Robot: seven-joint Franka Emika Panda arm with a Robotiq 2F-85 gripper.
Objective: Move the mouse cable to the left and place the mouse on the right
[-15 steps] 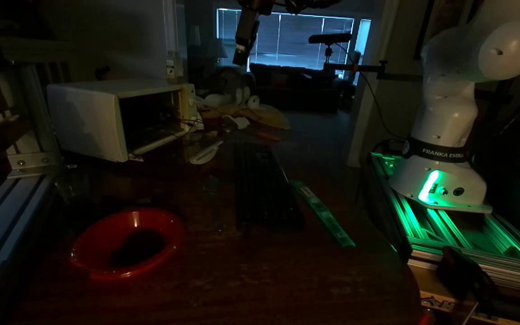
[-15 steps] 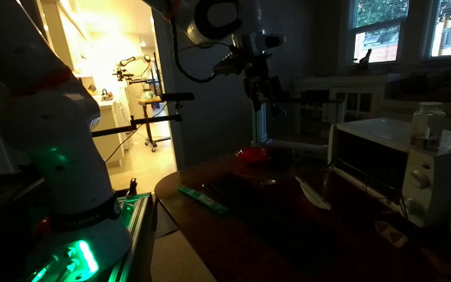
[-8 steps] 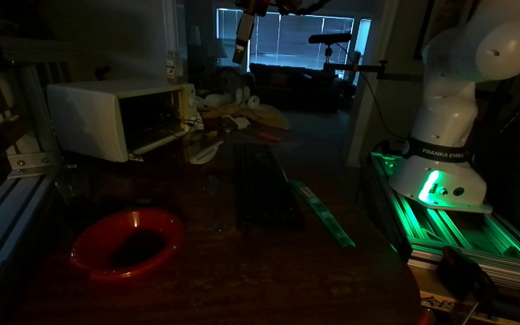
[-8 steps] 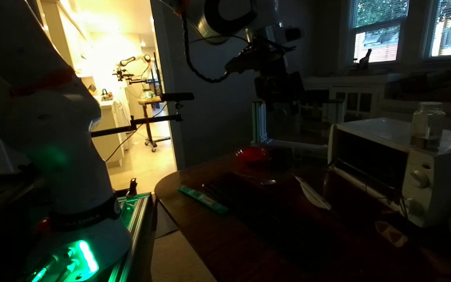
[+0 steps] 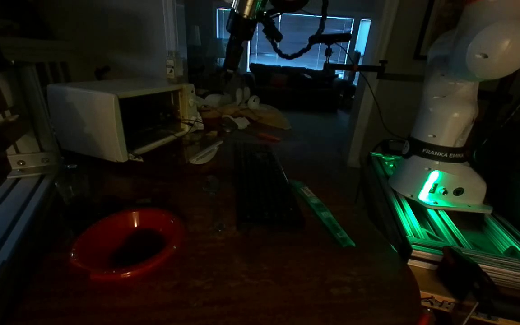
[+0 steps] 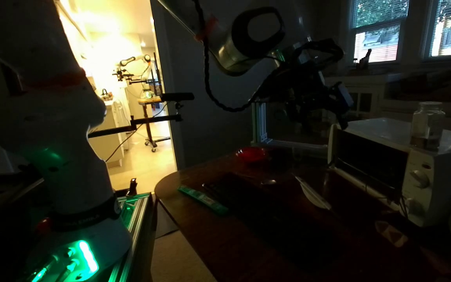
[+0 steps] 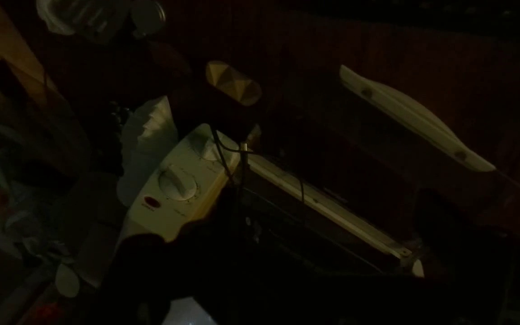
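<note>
No mouse can be made out in any view. A thin dark cable [image 7: 218, 151] hangs over the front corner of the white toaster oven [image 7: 172, 194], by its knobs, and runs down across the open front. The oven also shows in both exterior views [image 5: 84, 119] [image 6: 431, 172]. The oven's inside is too dark to read. My gripper [image 6: 317, 117] is in the air near the oven's far top corner, tilted. In the wrist view its dark fingers stand wide apart around the oven opening [image 7: 291, 216], with nothing visible between them. It also shows in an exterior view [image 5: 230, 67].
A pale handle bar [image 7: 415, 119] lies in front of the oven. A black keyboard [image 5: 266, 189], a green packet [image 5: 325, 214] and a red bowl [image 5: 129, 216] with a dark patch inside are on the table. A glass jar [image 6: 427, 125] stands on the oven.
The arm has swung towards the oven and come down a little. My gripper has turned and tilted. The things on the table have not moved.
</note>
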